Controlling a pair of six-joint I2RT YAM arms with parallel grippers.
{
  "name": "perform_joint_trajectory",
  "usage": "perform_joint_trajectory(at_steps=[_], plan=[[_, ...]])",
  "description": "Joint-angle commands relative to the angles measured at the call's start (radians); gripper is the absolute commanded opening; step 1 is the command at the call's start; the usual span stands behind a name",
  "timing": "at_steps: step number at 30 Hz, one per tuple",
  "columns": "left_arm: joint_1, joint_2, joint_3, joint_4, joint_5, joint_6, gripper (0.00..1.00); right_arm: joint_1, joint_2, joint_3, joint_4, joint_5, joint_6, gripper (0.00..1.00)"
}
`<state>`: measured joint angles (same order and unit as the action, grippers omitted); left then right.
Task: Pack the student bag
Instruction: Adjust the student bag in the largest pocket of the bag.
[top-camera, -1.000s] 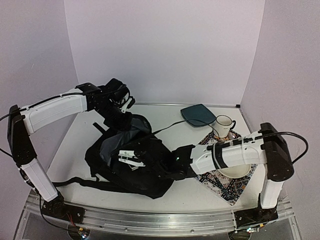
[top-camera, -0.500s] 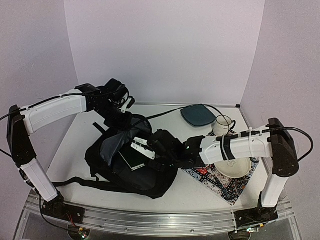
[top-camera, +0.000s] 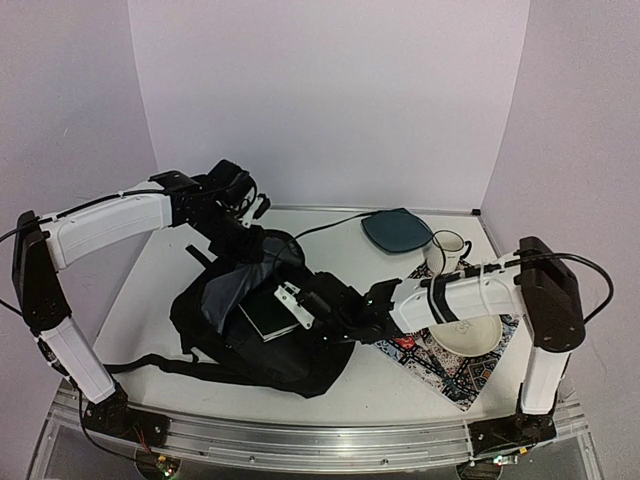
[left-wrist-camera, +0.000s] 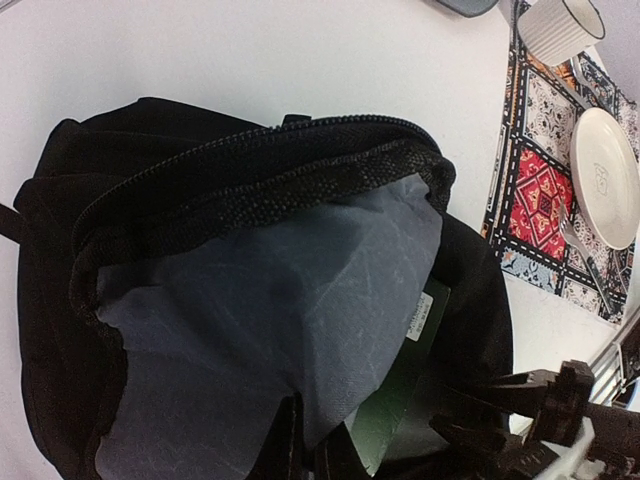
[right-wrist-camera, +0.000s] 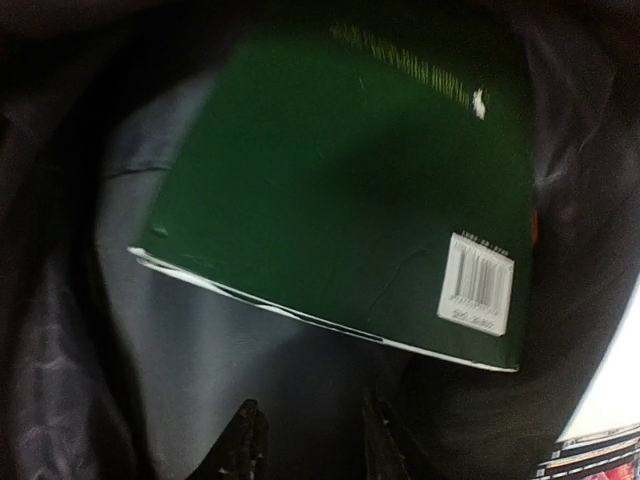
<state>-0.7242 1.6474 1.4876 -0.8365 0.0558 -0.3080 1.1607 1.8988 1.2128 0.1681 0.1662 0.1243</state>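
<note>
student bag (top-camera: 205, 330) open, right gripper (top-camera: 291, 300) at mouth

pale lilac walls (top-camera: 330, 90) around a white tabletop (top-camera: 140, 280)

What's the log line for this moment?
left gripper: shut on student bag rim, mouth open | right gripper: open, empty, at bag mouth | green book: inside bag
</note>
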Motion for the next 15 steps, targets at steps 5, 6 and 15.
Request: perform_joint_trajectory(at_steps=[5, 6, 15], plan=[[0.005, -0.095, -0.014, 0.103, 0.067, -0.012, 0.0, -0.053, 0.112, 0.151, 0.025, 0.029, 0.04, 0.21], [0.005, -0.098, -0.019, 0.106, 0.076, -0.013, 0.0, -0.058, 0.115, 0.164, 0.045, 0.034, 0.033, 0.21], [0.005, -0.127, -0.071, 0.141, 0.03, -0.039, 0.0, -0.073, 0.191, 0.325, 0.103, 0.015, 0.003, 0.28]])
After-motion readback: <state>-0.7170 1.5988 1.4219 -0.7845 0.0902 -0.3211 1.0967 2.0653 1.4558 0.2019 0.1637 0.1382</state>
